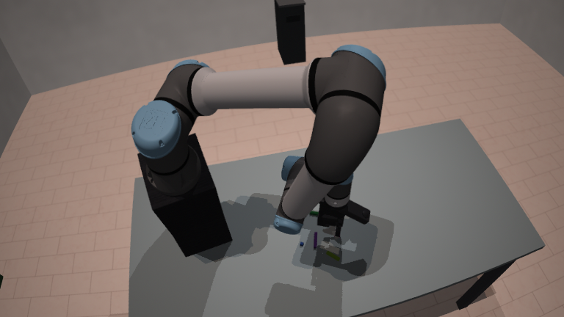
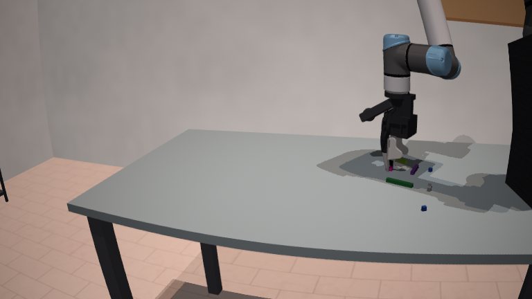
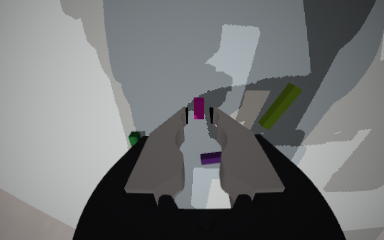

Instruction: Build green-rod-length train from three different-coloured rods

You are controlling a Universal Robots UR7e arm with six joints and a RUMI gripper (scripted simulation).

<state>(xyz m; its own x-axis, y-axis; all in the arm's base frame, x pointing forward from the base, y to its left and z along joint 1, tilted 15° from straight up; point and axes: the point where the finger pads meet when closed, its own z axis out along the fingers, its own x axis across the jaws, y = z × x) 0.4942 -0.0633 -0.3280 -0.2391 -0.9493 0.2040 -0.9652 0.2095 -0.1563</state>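
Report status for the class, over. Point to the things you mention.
Gripper [image 1: 337, 233] [image 2: 388, 169] [image 3: 198, 108] slightly open, holding nothing. Magenta rod [image 2: 391, 169] [image 3: 199, 108] at fingertips, ungripped. No train yet. Purple rod [image 1: 315, 240] [image 2: 414, 169] [image 3: 210, 158], lime rod [image 1: 333, 255] [image 2: 402, 160] [image 3: 280, 106] nearby.

Top: high, steep, whole arm; exterior: farther side, across tabletop [image 1: 416, 164] [image 2: 235, 185] [image 3: 85, 150]; wrist: close, down past jaws [image 1: 337, 234] [image 2: 388, 169].

Top view: our upper arm [image 1: 255, 88] runs level from the shoulder [image 1: 156, 128] toward 3 o'clock, meeting the bent elbow [image 1: 353, 73]. Our forearm [image 1: 309, 195] [image 2: 431, 13] slants toward 7 o'clock in that same view. Exterior: wrist [image 2: 396, 60] upright, gripper [image 1: 337, 233] [image 2: 388, 167] [image 3: 198, 108] pointing to 6 o'clock, low. Wrist view: our two fingertips point to 12 o'clock, parted by a narrow gap, gripping nothing.
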